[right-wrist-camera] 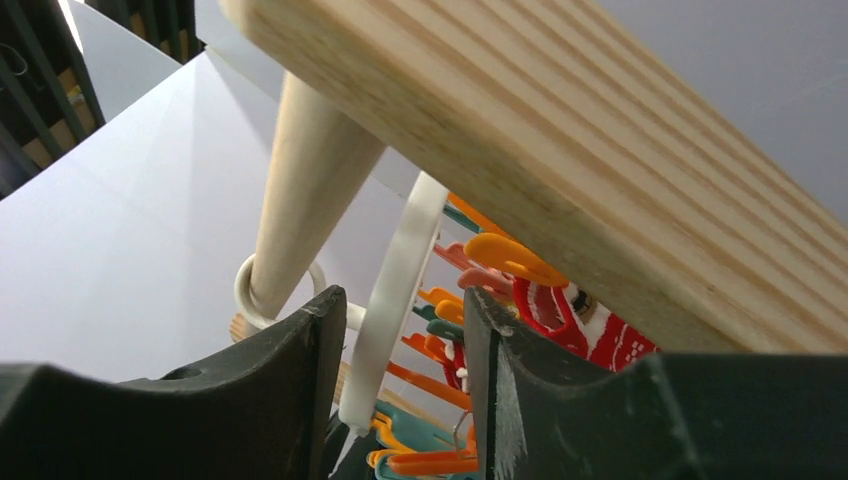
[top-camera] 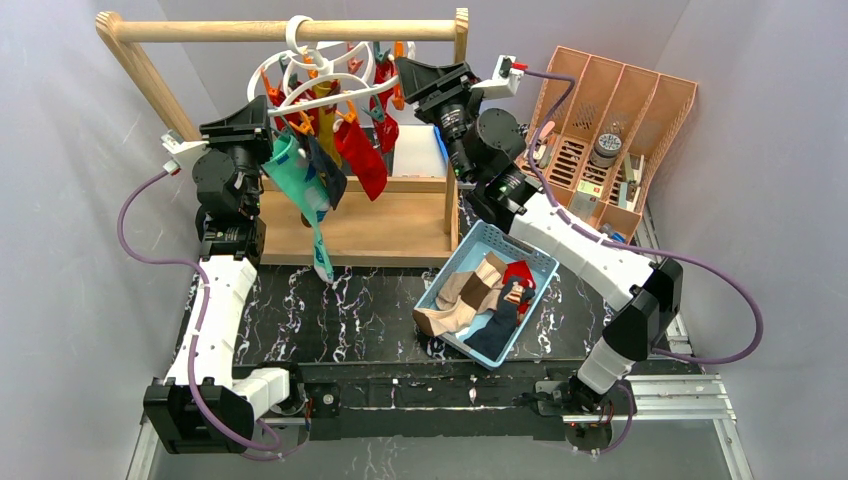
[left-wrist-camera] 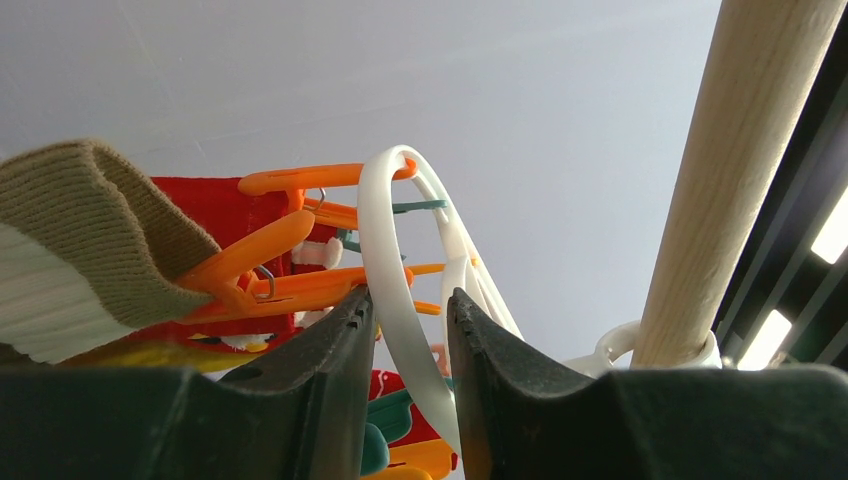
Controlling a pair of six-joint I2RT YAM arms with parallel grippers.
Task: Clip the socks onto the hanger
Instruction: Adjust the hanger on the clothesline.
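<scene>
1. The hanger (top-camera: pixel 345 94) hangs by its hook from the top bar of the wooden rail frame (top-camera: pixel 200 32). The hook points up and the clips dangle below. From above, its white ring looks stretched along the bar, so its long axis runs side to side, parallel to the bar.
2. Under the bar, several socks are clipped on, among them a teal sock (top-camera: pixel 295 175), a navy sock (top-camera: pixel 328 175), a red sock (top-camera: pixel 362 155) and a mustard sock (top-camera: pixel 325 100). Each hangs lengthwise, pointing down towards the frame's base. The teal one reaches lowest, past the base's front edge.
3. The left gripper (top-camera: pixel 266 112) is at the ring's end nearer the frame's left post. In its wrist view the fingers (left-wrist-camera: pixel 330 370) stand close on either side of the ring (left-wrist-camera: pixel 395 270). The band lies against one finger, with a thin gap at the other, and I cannot tell whether it is truly squeezed.
4. Just beside that ring, an orange clip (left-wrist-camera: pixel 250 255) bites a ribbed beige sock (left-wrist-camera: pixel 90 250).
5. The right gripper (top-camera: pixel 405 75) is by the frame's right post. Its fingers (right-wrist-camera: pixel 290 380) are spread, and the ring (right-wrist-camera: pixel 400 270) passes between them with clear gaps on both sides.
6. In front of the frame and to its right, a blue basket (top-camera: pixel 540 265) holds loose socks in beige (top-camera: pixel 470 290), red (top-camera: pixel 518 275) and navy (top-camera: pixel 495 335), lying flat in a jumble.
</scene>
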